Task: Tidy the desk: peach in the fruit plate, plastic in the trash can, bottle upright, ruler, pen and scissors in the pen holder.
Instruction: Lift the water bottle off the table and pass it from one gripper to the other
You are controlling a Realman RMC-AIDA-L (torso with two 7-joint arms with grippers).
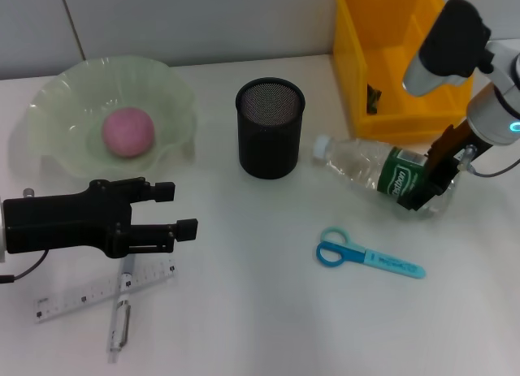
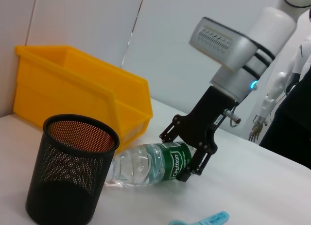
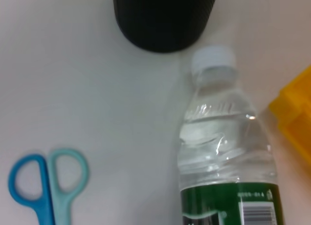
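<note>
The clear bottle (image 1: 361, 161) with a green label lies on its side at the right. My right gripper (image 1: 426, 181) grips it at the label end, one finger on each side; the left wrist view shows the same grip (image 2: 181, 154). Blue scissors (image 1: 366, 256) lie in front of the bottle. The pink peach (image 1: 127, 132) sits in the green fruit plate (image 1: 175, 88). My left gripper (image 1: 183, 209) hovers open and empty above the ruler (image 1: 73, 299) and the pen (image 1: 120, 319). The black mesh pen holder (image 1: 270, 128) stands at centre. The plastic is not identifiable.
The yellow trash can (image 1: 357, 92) stands at the back right, close behind the bottle, with a small dark scrap inside. The pen holder is close to the bottle cap (image 3: 213, 59). A wall runs along the table's far edge.
</note>
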